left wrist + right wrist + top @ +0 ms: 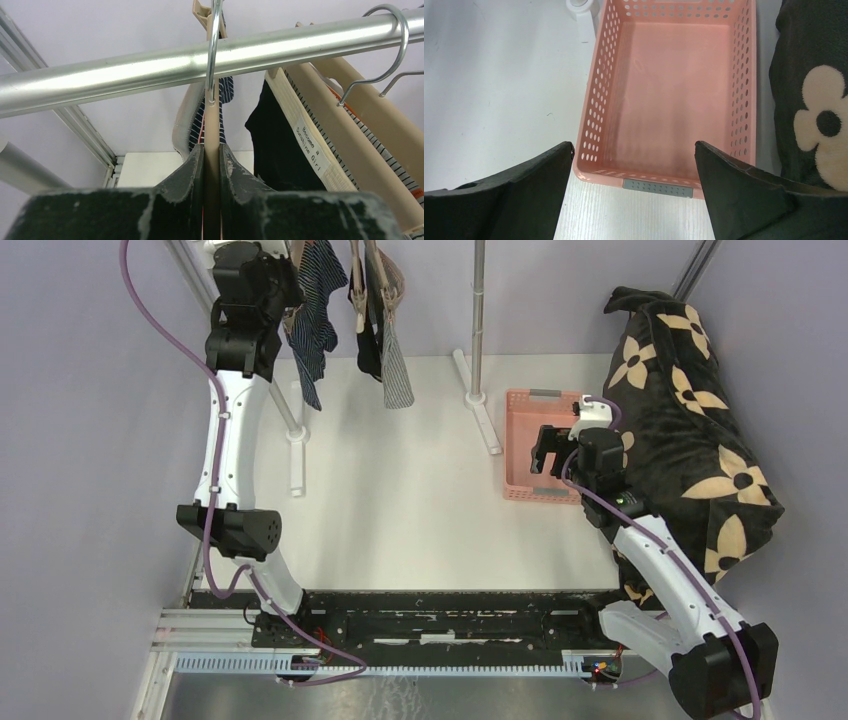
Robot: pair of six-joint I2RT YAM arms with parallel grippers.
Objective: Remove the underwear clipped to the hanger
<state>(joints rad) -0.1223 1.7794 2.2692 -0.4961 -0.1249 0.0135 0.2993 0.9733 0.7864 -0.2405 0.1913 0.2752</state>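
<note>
Your left hand is up at the rail, at about eleven o'clock over the counter. Its jaws are narrowed onto the beige hanger just under the wire hook. The navy striped pair hangs from that hanger, right behind your fingers. The black pair and the grey-and-white striped pair hang just beside it toward three o'clock, so none is off yet. My read is that you are working the hanger to free the navy pair first. Keep the pinch firm and square, and draw toward six o'clock rather than sideways, so the hook neither slides along the rail nor jumps off it. Further right, at about two o'clock, your right hand hovers spread wide and empty over the pink basket, with the flowered blanket beside it. It could come across to take the cloth as it drops.
</note>
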